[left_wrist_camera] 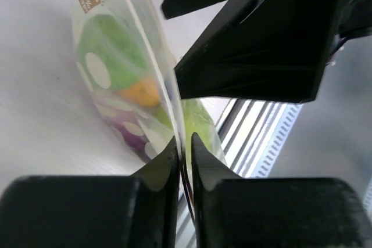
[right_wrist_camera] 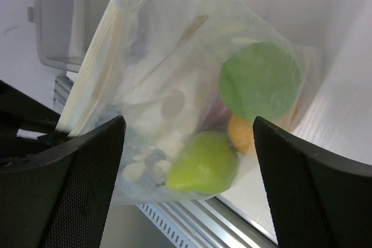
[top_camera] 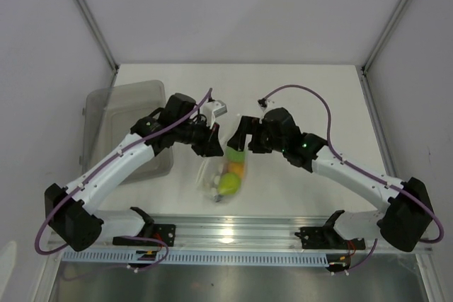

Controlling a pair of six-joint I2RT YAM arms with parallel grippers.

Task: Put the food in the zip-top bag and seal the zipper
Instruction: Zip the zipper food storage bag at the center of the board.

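**Q:** Status of the left gripper?
**A:** My left gripper (left_wrist_camera: pixel 185 143) is closed down to a hair-thin gap. Its smooth black wedge fingers (left_wrist_camera: pixel 160 169) pinch one edge of the bag (left_wrist_camera: pixel 116 79).

**Q:** And the right?
**A:** My right gripper (right_wrist_camera: pixel 189 123) is spread wide. Its black mesh-textured pads (right_wrist_camera: pixel 81 190) sit on either side of the bag and do not clamp it, so it grips nothing.

**Q:** Bag location and material?
**A:** It is between my two grippers, over the white table (top_camera: pixel 297 90), to the right of the translucent grey bin (top_camera: pixel 120 104). The film is thin, clear and wrinkled, printed with white ovals.

**Q:** Contents?
**A:** All inside the bag:
- a round matte green fruit (right_wrist_camera: pixel 260 79)
- a glossy yellow-green pear (right_wrist_camera: pixel 203 164)
- a round orange fruit (right_wrist_camera: pixel 243 133)
- a purple eggplant (left_wrist_camera: pixel 125 133)
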